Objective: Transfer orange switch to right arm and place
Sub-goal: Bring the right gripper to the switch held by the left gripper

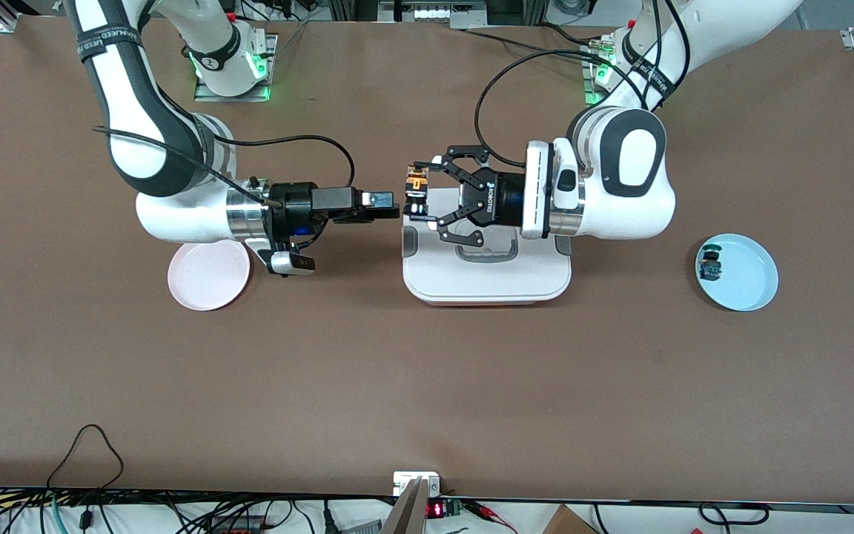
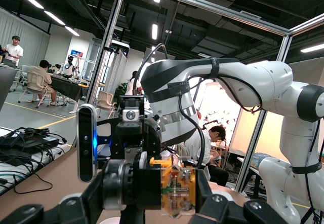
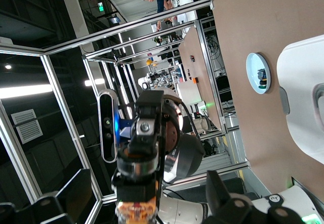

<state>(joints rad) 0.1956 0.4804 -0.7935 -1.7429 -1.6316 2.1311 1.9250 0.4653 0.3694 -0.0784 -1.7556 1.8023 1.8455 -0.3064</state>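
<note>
The orange switch (image 1: 416,185) is held in the air between the fingers of my left gripper (image 1: 418,191), which is shut on it over the edge of the white box (image 1: 486,278). In the left wrist view the switch (image 2: 177,188) shows its see-through orange body between the jaws of my left gripper (image 2: 152,201). My right gripper (image 1: 395,208) is level with the switch and points at it, its tips just short of it. In the right wrist view my right gripper (image 3: 131,206) is open, and the switch (image 3: 135,191) shows between its spread fingers.
A pink plate (image 1: 208,276) lies under the right arm's wrist. A blue plate (image 1: 749,278) at the left arm's end holds a small part with a green cap and dark body (image 1: 710,265). Cables run along the table's near edge.
</note>
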